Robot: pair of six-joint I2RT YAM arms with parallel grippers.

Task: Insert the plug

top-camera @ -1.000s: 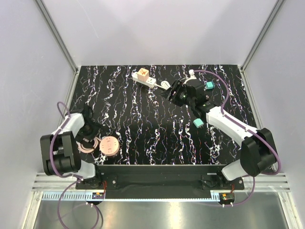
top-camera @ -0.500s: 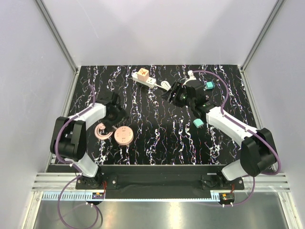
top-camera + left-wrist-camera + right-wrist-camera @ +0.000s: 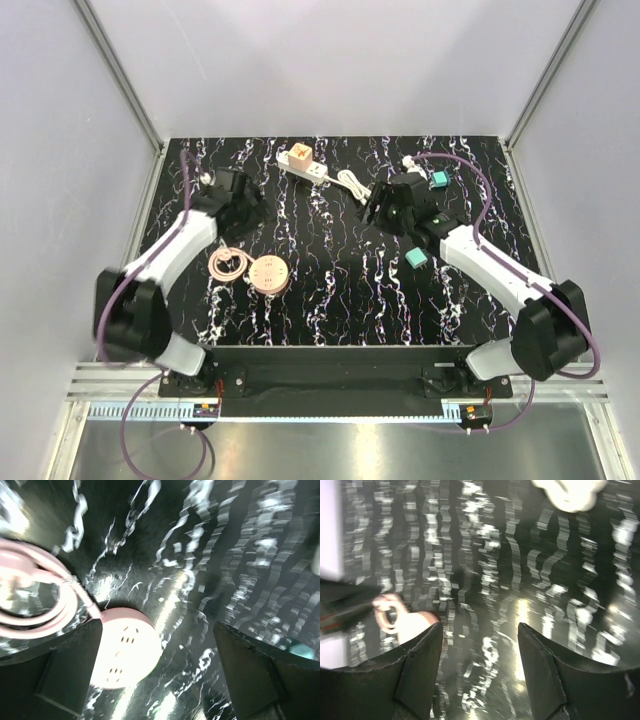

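Observation:
A round pink socket (image 3: 269,274) lies on the black marbled table, with its pink cable coiled (image 3: 228,263) beside it on the left. My left gripper (image 3: 248,214) hovers behind them, open and empty. In the left wrist view the socket (image 3: 127,647) sits by the left finger (image 3: 70,670) and the coil (image 3: 35,605) is at the left; that gripper (image 3: 160,675) holds nothing. A white power strip (image 3: 303,163) with an orange block on it lies at the back, its white cord (image 3: 350,180) trailing right. My right gripper (image 3: 373,211) is open and empty near the cord.
Two teal blocks lie on the right, one at the back (image 3: 438,179) and one nearer (image 3: 416,258). The right wrist view shows the pink socket (image 3: 412,622) far off and a white cord end (image 3: 565,492) at the top. Grey walls enclose the table.
My left arm swung from the near left toward the back. The pink socket and its coil shifted right and farther in. My right gripper drew back a little from the white cord.

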